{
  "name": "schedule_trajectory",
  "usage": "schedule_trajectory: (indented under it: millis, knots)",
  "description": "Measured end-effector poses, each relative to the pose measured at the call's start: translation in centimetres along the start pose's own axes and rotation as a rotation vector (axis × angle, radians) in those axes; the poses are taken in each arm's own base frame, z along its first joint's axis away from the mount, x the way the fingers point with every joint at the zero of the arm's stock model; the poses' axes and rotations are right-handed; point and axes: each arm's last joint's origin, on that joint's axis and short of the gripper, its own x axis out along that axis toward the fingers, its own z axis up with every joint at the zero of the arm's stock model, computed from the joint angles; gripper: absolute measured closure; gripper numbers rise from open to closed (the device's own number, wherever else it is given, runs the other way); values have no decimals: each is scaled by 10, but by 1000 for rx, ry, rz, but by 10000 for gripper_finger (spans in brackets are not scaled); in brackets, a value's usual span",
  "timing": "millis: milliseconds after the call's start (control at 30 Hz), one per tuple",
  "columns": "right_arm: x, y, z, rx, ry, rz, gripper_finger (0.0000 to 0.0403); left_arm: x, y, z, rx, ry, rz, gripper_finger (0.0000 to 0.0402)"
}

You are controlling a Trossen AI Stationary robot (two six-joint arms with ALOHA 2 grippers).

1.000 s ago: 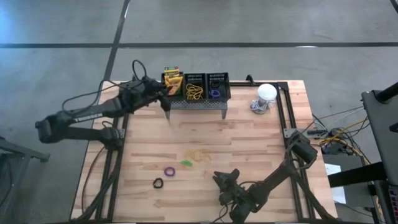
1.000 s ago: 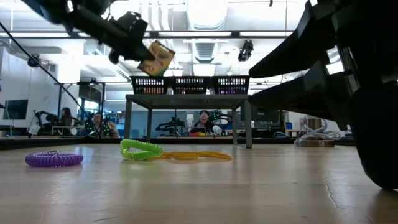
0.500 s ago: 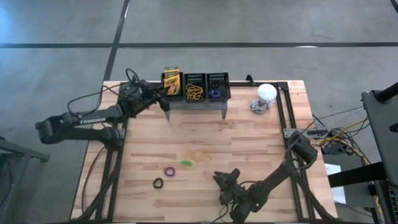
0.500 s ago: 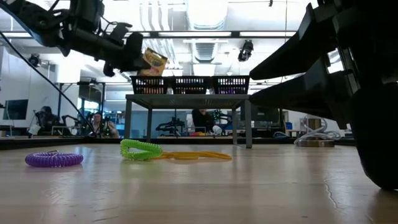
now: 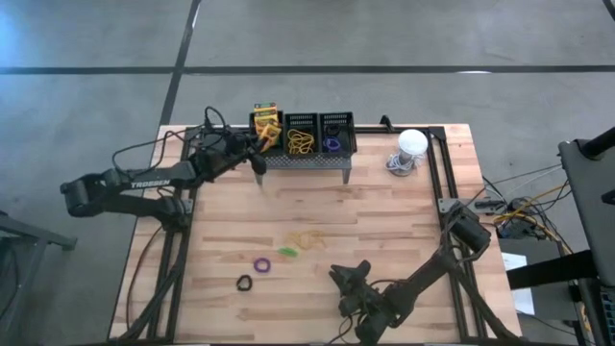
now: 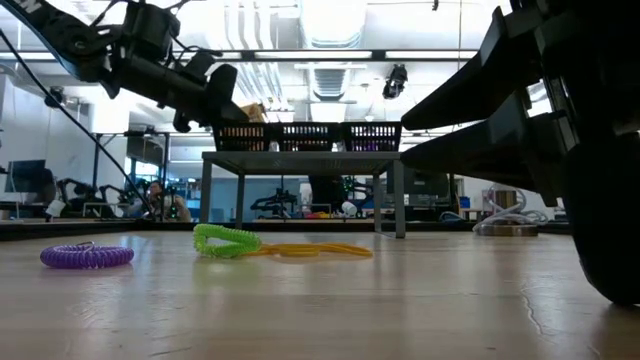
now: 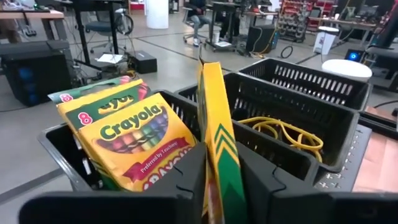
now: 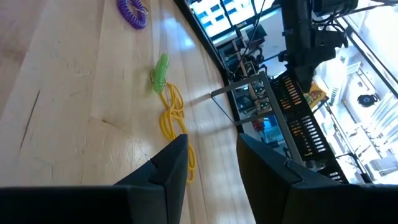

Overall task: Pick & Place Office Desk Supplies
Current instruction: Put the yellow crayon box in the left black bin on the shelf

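My left gripper (image 5: 252,146) is at the left mesh bin (image 5: 266,130) on the grey stand (image 5: 306,163), shut on a yellow-and-green crayon box (image 7: 217,124). More crayon boxes (image 7: 134,143) lean in that bin. The middle bin (image 5: 301,136) holds yellow loops (image 7: 283,134), and the right bin (image 5: 336,136) holds a purple one. Yellow (image 5: 306,239), green (image 5: 288,252), purple (image 5: 261,263) and black (image 5: 244,283) loops lie flat on the table. My right gripper (image 5: 338,274) waits open near the table's near edge, touching nothing. My left gripper pinches the crayon box by its two broad faces (image 7: 211,163), one finger (image 7: 186,180) on each side. The fingers come nearly level from the table's left side. The box stands upright with its narrow edge toward the wrist camera, its lower part down in the left bin beside the other boxes.
A white ball-like object with a cable (image 5: 412,144) sits at the far right of the table. Black frame rails run along the table's left and right sides. The loops on the table lie to the left of my right gripper (image 8: 211,155).
My left gripper has come down toward the left bin with the crayon box. The box was tilted above the bin's rim a second ago; now it has sunk into the bin, and only its top shows in the low view.
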Motion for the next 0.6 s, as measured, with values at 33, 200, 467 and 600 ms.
schedule_trajectory:
  millis: [33,200,467,600]
  knots:
    - [0,0,0,1,0,0,271,-1,0,1,-1,-2,-1,320]
    - [1,0,0,4,3,-1,269,1,-4,16,23,14,-67,297]
    - [2,0,0,7,3,-1,277,4,-8,46,60,192,-71,240]
    - [2,0,0,8,3,-1,277,2,-11,66,128,191,-79,222]
